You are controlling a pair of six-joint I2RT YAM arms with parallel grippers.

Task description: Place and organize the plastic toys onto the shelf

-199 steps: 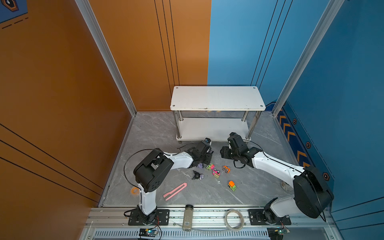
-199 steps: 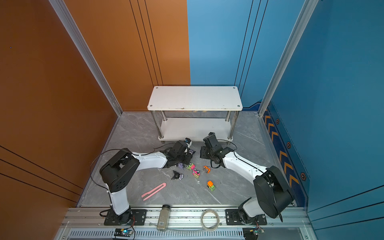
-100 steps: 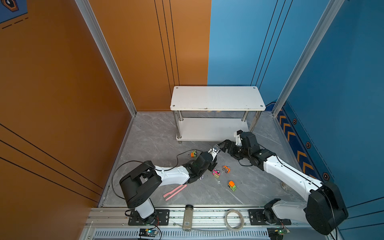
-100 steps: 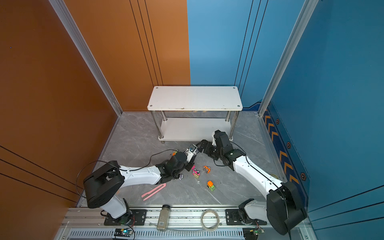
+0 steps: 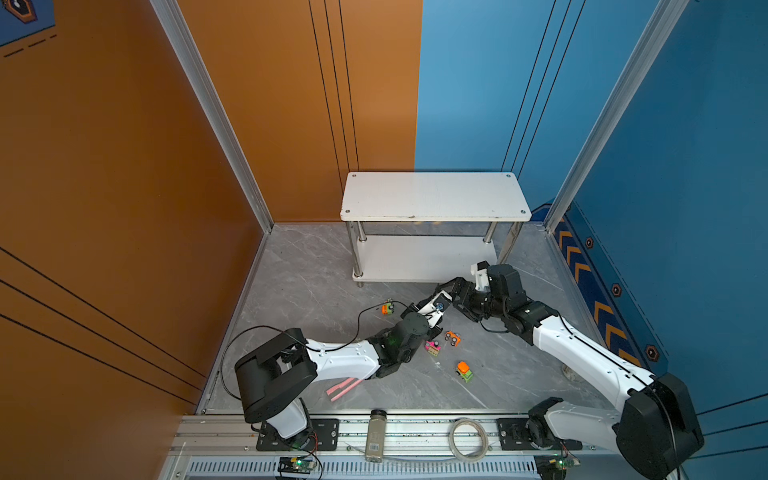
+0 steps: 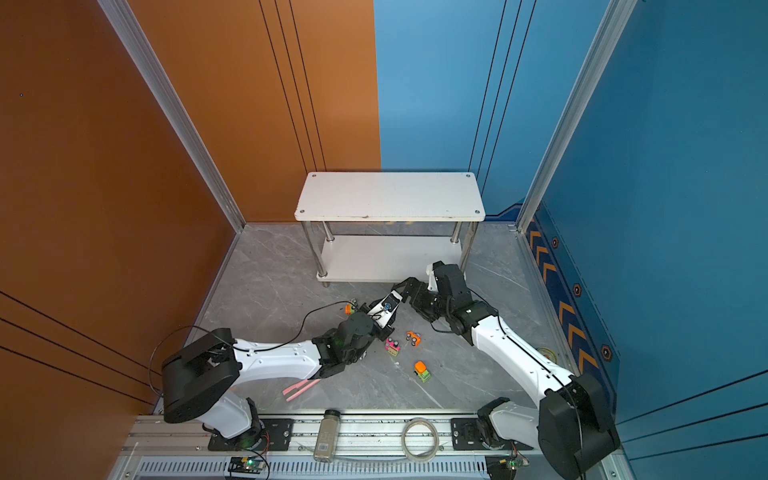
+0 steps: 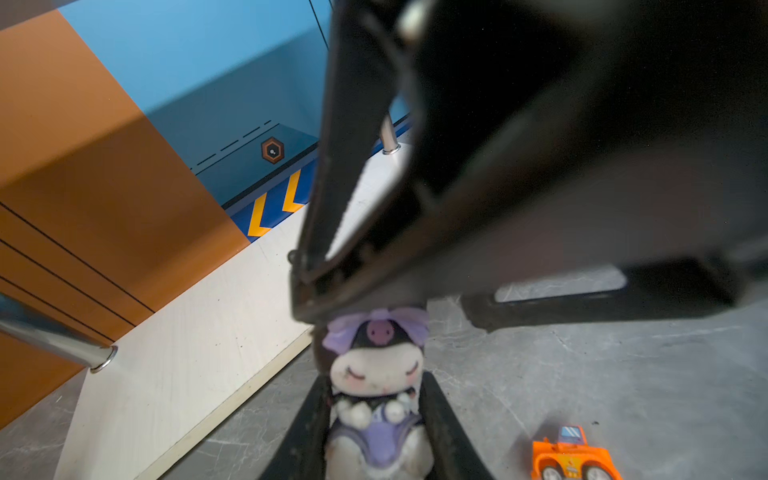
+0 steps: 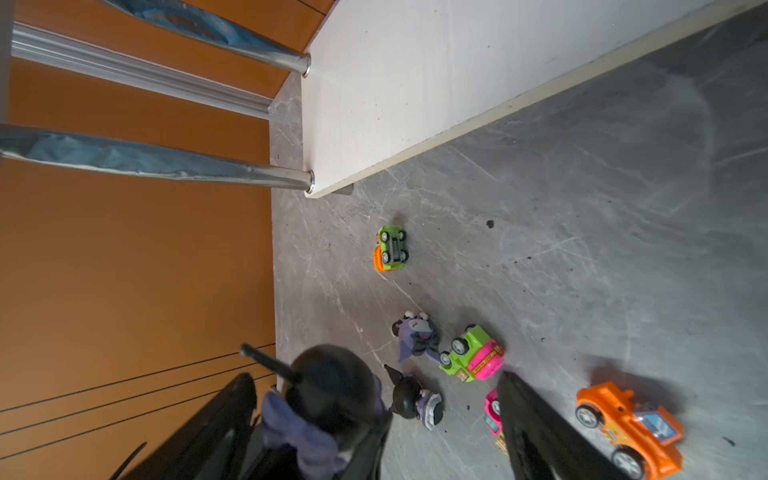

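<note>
My left gripper (image 5: 436,306) (image 7: 376,388) is shut on a purple-black-white figurine (image 7: 376,399), held up off the floor in front of the shelf (image 5: 434,195) (image 6: 388,195). My right gripper (image 5: 451,289) (image 8: 374,388) is open just beyond it, with the figurine's black head (image 8: 332,388) between its spread fingers. On the floor lie two more figurines (image 8: 415,332) (image 8: 415,402), a green car on its back (image 8: 391,248), a green-pink car (image 8: 471,353), a pink car (image 8: 492,411) and an orange car (image 8: 627,428). Both shelf tiers are bare.
A pink strip (image 5: 347,387) lies by the left arm's elbow. A grey bottle (image 5: 376,434) and a coiled ring (image 5: 467,438) rest on the front rail. A black cable (image 5: 365,316) loops over the floor. Orange and blue walls close in the sides.
The left arm has risen, turned its gripper toward the right one and lifted the figurine off the floor. The right gripper has opened wide and risen to meet it.
</note>
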